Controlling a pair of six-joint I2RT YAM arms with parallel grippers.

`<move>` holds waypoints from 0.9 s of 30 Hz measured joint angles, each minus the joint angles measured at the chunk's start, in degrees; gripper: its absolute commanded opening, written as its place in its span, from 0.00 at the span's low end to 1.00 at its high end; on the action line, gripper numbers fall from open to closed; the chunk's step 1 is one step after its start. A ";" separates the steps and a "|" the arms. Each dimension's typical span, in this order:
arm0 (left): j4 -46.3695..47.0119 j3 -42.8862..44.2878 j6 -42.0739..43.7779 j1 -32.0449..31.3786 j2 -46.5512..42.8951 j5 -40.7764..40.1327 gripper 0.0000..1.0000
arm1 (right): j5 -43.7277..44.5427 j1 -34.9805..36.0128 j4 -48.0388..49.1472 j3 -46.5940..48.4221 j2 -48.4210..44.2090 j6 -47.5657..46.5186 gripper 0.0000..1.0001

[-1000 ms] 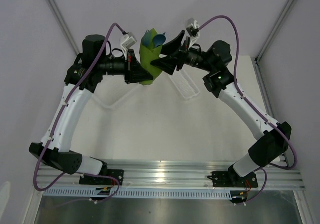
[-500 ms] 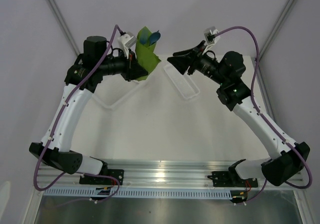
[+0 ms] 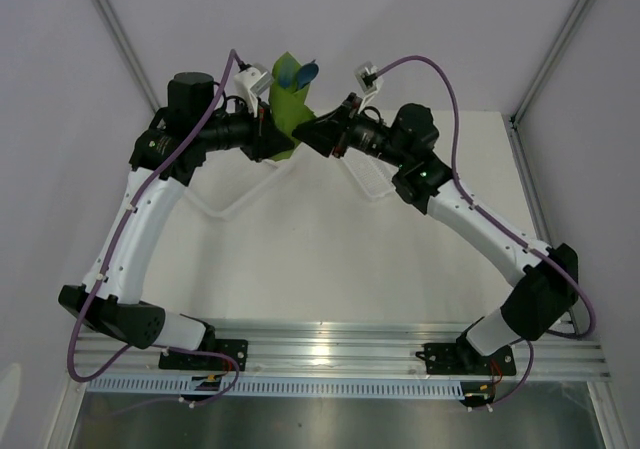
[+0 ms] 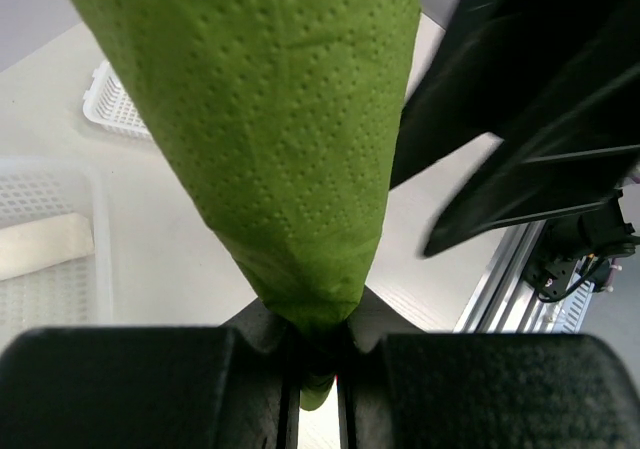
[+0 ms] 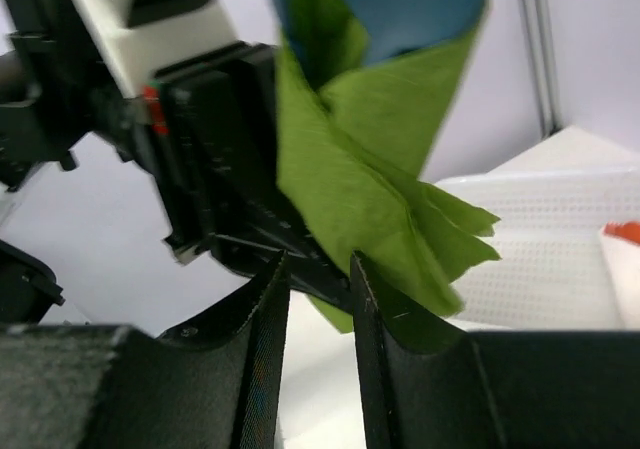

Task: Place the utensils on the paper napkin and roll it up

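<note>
1. Top view, progress. The paper napkin [image 3: 290,114] is already wrapped into a green cone and held upright in the air at the far middle, with the dark blue utensils [image 3: 302,70] poking out of its top. Loading and rolling look mostly done. What remains, by my reading, is tightening the wrap and setting it down.
2. Top view, tools. The left gripper [image 3: 283,141] is pinched on the cone's lower end. The right gripper [image 3: 308,135] is at the same end from the right, just beside the left one or touching it.
3. Top view, room. The table [image 3: 320,269] has open surface near the arm bases. The left tray [image 3: 228,207] and right tray [image 3: 375,181] sit below the bundle, so a straight drop would likely meet a tray rim.
4. Left wrist. The left gripper [image 4: 320,364] is pressed together on the napkin's [image 4: 290,139] pinched tip, and the sheet fans wider above it. The right gripper's fingers [image 4: 520,119] are black shapes crowding in on the right. A white roll [image 4: 40,244] lies in a meshed tray [image 4: 60,299] at left.
5. Right wrist. The right gripper [image 5: 320,299] has only a narrow slot between its fingers. I cannot tell whether it nips the napkin's [image 5: 370,189] loose folded edge or only brushes it. A blue utensil [image 5: 420,4] shows at the top. The left gripper [image 5: 220,139] is close by at the upper left, so clearance is tight.
</note>
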 measured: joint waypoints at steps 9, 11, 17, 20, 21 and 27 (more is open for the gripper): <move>-0.02 0.00 -0.02 0.00 0.00 0.15 0.01 | -0.39 -0.26 2.40 1.27 5.31 6.45 0.36; -0.02 0.00 -0.02 0.00 0.00 0.42 0.00 | -0.63 -0.50 3.26 1.44 5.46 7.58 0.36; 0.00 0.00 0.00 0.00 0.00 1.55 0.01 | -3.76 -1.44 7.41 1.51 6.73 11.43 0.34; -0.04 0.00 0.22 0.04 0.00 2.12 0.01 | -6.12 -1.79 9.62 2.08 8.07 13.38 0.35; -0.07 0.00 0.57 0.07 0.00 2.38 0.01 | -6.95 -1.90 10.40 2.34 8.59 14.12 0.34; -1.22 -0.02 2.51 0.28 0.00 4.76 0.01 | -12.02 -2.78 16.61 2.45 10.86 19.12 0.35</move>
